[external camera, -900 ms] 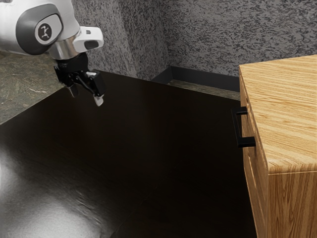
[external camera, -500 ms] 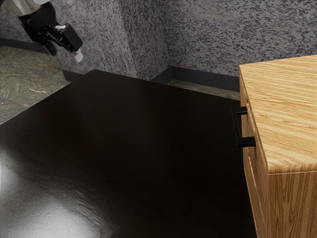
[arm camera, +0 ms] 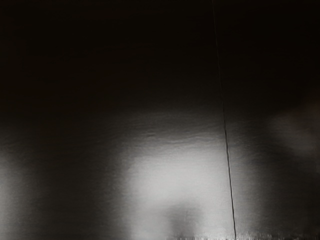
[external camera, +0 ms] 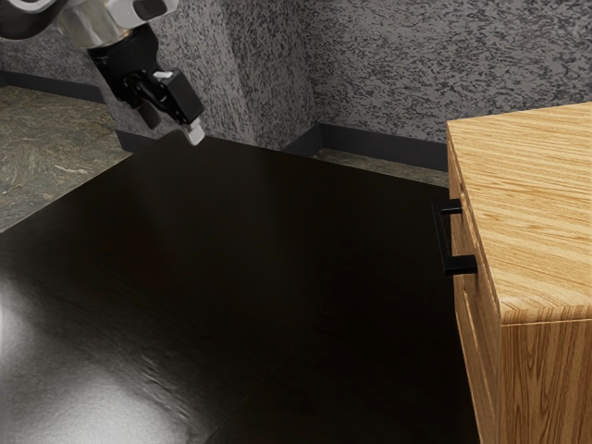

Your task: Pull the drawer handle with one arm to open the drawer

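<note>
A wooden cabinet (external camera: pixel 532 194) stands at the exterior view's right, on a glossy black table (external camera: pixel 231 277). Its upper drawer front (external camera: pixel 465 242) faces the arm and sits flush with the cabinet. A black bar handle (external camera: pixel 446 239) sticks out from that front. My gripper (external camera: pixel 174 128) hangs at the upper left, above the table's far corner and a long way from the handle. Its fingers stand apart with nothing between them, and one fingertip (external camera: pixel 195 136) shows a white pad. The wrist view looks down on the dark tabletop (arm camera: pixel 150 175) with a thin seam (arm camera: pixel 225 140).
Grey speckled walls (external camera: pixel 416 65) with a dark baseboard (external camera: pixel 370 143) rise behind the table. A mottled floor (external camera: pixel 46 148) lies at the left. The wide black tabletop stretches between my gripper and the cabinet.
My hand rose toward the upper left corner of the exterior view, then came back down and to the right. The drawer and handle have not moved.
</note>
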Controlling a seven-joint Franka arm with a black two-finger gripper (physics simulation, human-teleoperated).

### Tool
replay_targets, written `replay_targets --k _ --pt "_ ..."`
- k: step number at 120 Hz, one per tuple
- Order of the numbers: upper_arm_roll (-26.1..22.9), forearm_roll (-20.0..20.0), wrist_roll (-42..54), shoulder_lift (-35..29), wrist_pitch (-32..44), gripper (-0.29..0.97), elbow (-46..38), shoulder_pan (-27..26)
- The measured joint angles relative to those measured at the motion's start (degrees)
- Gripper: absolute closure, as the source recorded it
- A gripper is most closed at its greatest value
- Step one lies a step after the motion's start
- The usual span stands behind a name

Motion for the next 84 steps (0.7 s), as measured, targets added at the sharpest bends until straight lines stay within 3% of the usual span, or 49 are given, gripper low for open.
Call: replay_targets --k 10,18,44,58,62,74,84 --pt "0.0 4.75 -1.38 -1.31 -0.25 0.0 -7.72 -2.7" --pt "0.04 4.44 -4.19 -2.06 -0.03 0.0 -9.39 -4.42" --pt "-0.07 -5.3 -20.83 -2.11 4.89 0.0 -9.9 -7.81" --pt "-1.61 -12.19 -30.14 3.12 10.11 0.0 -7.69 -6.24" --pt "-4.89 -13.49 -32.37 5.19 11.32 0.0 -5.79 -3.42" --pt "-32.16 -14.29 -38.33 9.32 13.95 0.0 -1.94 18.62" --pt "-39.51 -14.24 -42.59 10.12 15.35 0.0 -1.23 24.63"
